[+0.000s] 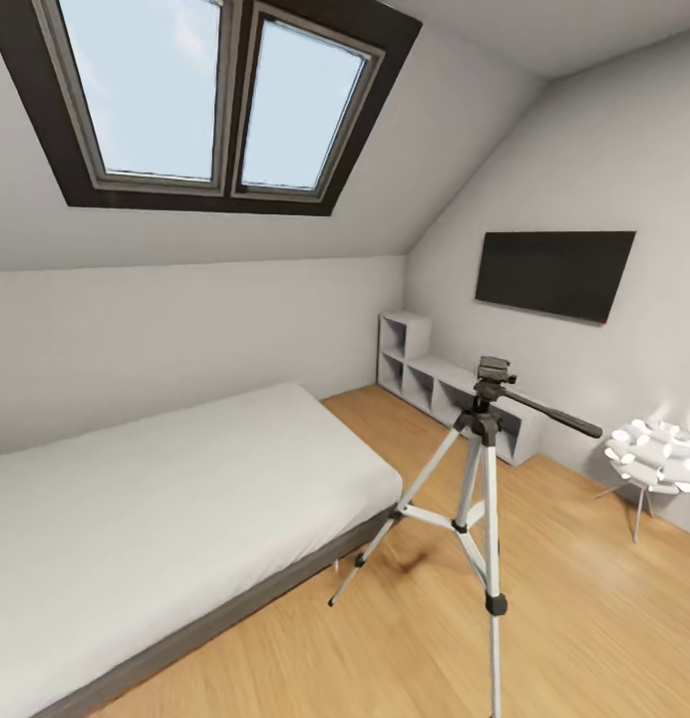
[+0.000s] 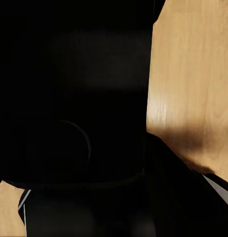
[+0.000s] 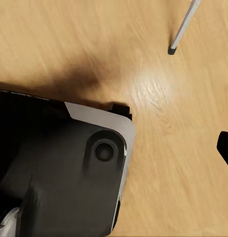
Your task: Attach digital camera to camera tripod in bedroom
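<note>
Tripod [image 1: 482,469] upright at 1 o'clock beside bed [image 1: 156,499], handle [image 1: 549,411] pointing toward 3 o'clock, head bare; camera unseen; grip state of either arm impossible to tell.

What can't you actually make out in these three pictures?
- Camera tripod, head view: the near leg's foot is cut off by the bottom edge.
- Left wrist view: a dark unlit shape covers most of it; what it is cannot be told.
- Bed, head view: its left end runs past the edge.
</note>
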Tool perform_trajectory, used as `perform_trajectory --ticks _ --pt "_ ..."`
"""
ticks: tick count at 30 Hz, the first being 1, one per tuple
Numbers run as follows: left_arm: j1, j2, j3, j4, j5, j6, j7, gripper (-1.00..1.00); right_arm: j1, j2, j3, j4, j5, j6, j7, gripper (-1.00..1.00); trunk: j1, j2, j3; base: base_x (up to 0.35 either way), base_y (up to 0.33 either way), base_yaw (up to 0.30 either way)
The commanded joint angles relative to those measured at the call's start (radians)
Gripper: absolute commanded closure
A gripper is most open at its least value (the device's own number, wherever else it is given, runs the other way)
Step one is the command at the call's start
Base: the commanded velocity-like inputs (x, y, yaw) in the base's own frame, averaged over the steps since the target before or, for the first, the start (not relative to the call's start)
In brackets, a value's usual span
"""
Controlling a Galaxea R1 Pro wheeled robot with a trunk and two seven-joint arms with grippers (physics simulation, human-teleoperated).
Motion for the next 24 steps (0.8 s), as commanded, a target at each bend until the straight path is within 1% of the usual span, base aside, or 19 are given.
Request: perform_trajectory --ticks 1,8,11,18,24 --pt "-0.001 0.0 -0.009 0.0 0.004 0.005 0.004 1.0 -0.001 -0.001 -0.008 0.002 0.008 -0.002 0.002 -1.0 0.001 -0.002 -0.002 0.231 0.276 -0.001" --pt "-0.001 0.0 -0.009 0.0 0.004 0.005 0.004 1.0 -0.001 -0.001 -0.009 0.002 0.008 -0.002 0.002 -1.0 0.001 -0.002 -0.002 0.236 0.266 0.0" --pt "-0.001 0.0 -0.009 0.0 0.005 0.005 0.004 1.0 -0.001 -0.001 -0.009 0.002 0.007 -0.002 0.001 -1.0 0.001 -0.002 -0.002 0.155 0.166 0.0" --pt "-0.001 0.001 -0.009 0.0 0.005 0.005 0.004 1.0 -0.001 0.0 -0.01 0.002 0.007 -0.003 0.0 -1.0 0.001 -0.002 -0.002 0.044 0.047 -0.008" --pt "-0.001 0.002 -0.009 0.0 0.006 0.005 0.004 1.0 -0.001 0.001 -0.01 0.002 0.006 -0.002 0.0 -1.0 0.001 -0.002 -0.002 0.008 0.009 -0.147"
